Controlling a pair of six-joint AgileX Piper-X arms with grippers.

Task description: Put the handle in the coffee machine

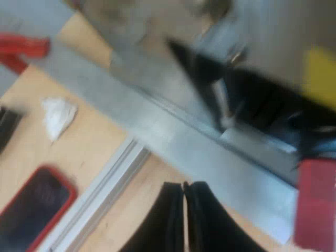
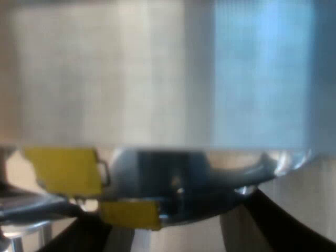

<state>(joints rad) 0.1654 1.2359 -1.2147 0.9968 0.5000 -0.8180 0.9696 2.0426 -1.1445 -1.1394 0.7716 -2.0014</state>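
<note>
Your pale wooden table (image 1: 100, 131) carries a red-cased phone (image 1: 37, 205) and a flat aluminium rail (image 1: 105, 184). The left gripper (image 1: 184, 220) is clenched, fingers together on nothing. What looks like the handle's red end (image 1: 315, 205) sits by the brushed-steel espresso machine (image 1: 173, 79); you can't tell its axis. The right gripper (image 2: 176, 226) is spread under a shiny rounded rim (image 2: 178, 178).

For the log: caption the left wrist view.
Left jaws shut over the wooden table, near the coffee machine base; a red-cased phone lies nearby.
</note>
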